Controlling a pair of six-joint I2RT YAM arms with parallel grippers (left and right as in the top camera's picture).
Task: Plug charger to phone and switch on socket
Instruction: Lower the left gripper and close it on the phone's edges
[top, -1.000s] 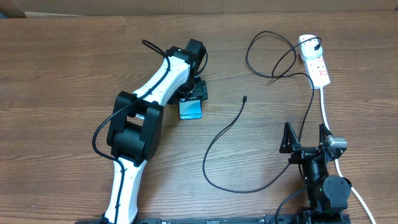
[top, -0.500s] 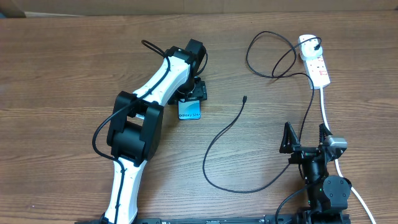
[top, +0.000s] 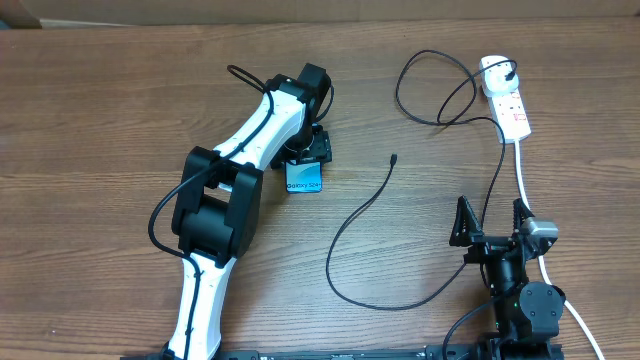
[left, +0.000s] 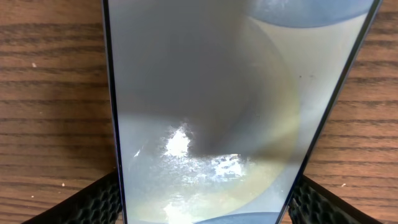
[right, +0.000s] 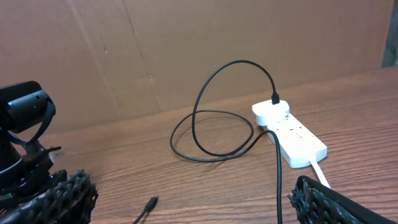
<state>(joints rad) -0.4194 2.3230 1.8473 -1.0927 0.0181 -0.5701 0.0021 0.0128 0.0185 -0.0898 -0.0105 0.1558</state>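
Observation:
The phone (top: 305, 177) with a blue screen lies on the table and its far end sits between the fingers of my left gripper (top: 311, 152). In the left wrist view the phone (left: 205, 106) fills the frame, with both jaw pads against its edges. The charger cable (top: 345, 225) curls across the table, and its connector tip (top: 394, 158) lies free to the right of the phone. The tip also shows in the right wrist view (right: 149, 204). The white socket (top: 505, 97) lies at the far right with a black plug in it. My right gripper (top: 490, 225) is open and empty near the front edge.
The thick white cord (top: 520, 170) runs from the socket toward the right arm. A black cable loop (top: 435, 85) lies left of the socket (right: 289, 134). A cardboard wall (right: 186, 43) stands behind the table.
The phone has shifted very slightly to the left in my left gripper. The right arm and the cable have not moved.

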